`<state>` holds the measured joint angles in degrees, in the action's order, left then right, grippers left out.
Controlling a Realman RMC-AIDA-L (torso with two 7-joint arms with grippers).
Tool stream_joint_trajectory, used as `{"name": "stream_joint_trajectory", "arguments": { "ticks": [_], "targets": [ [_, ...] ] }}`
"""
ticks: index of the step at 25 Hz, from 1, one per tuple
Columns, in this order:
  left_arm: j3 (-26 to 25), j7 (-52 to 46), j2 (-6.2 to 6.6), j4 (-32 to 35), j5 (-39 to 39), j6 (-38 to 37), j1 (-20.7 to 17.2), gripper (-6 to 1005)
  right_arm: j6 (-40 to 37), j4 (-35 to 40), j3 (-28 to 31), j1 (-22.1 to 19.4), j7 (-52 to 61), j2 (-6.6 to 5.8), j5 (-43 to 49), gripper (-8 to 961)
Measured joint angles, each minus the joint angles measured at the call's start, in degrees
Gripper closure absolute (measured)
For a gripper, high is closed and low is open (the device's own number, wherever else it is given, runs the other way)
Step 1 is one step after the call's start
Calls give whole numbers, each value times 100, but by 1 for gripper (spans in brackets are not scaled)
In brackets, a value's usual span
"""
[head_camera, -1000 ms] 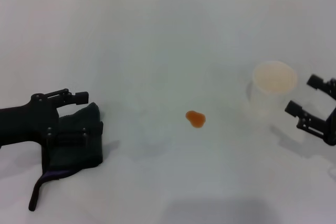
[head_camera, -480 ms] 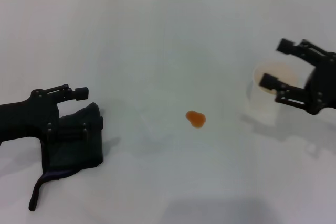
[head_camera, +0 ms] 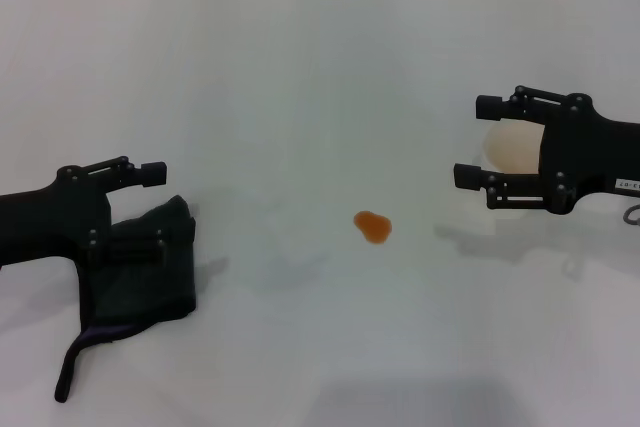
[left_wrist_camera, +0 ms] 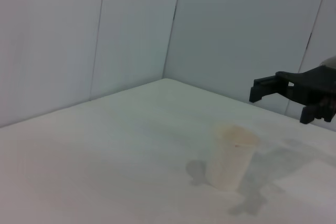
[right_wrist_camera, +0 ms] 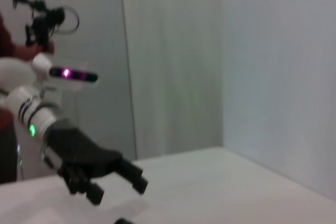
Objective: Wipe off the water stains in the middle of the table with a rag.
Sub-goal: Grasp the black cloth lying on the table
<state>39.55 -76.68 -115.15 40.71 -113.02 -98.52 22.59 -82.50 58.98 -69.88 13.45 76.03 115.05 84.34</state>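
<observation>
Head view: rag [head_camera: 140,277] lies on the table [head_camera: 300,97] at the left, partly under the left gripper [head_camera: 160,202], whose fingers are spread well above the cloth, not closed on it. Stain [head_camera: 372,227], a small orange blob, sits mid-table, well apart from the rag. Right gripper [head_camera: 478,141] hangs open beside a pale cup [head_camera: 515,152], holding nothing.
Step, as I judge it: pinch the rag firmly in its bulk, not its thin tail, then drag it flat across the stain, pressing evenly and keeping clear of the cup.
Left wrist view: cup [left_wrist_camera: 231,157] stands upright; right gripper [left_wrist_camera: 286,92] hovers open above and beyond it.
Right wrist view: left gripper [right_wrist_camera: 118,182] shows far off, fingers apart.
Writing: a small mark on the right arm, unreadable; no labels elsewhere.
</observation>
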Motion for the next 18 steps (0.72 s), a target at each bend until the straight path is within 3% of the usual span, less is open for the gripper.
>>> {"name": "stream_joint_trajectory", "arguments": {
  "ticks": [5, 12, 18],
  "targets": [
    [0, -91, 24, 9, -12, 3, 52, 115, 230, 672, -119, 13, 703, 8, 762, 123],
    [36, -280, 65, 51, -93, 5, 95, 115, 359, 1063, -324, 81, 1137, 9, 1252, 124],
    [38, -1139, 150, 431, -794, -16, 255, 115, 394, 1158, -325, 107, 1182, 11, 1220, 125]
  ]
}}
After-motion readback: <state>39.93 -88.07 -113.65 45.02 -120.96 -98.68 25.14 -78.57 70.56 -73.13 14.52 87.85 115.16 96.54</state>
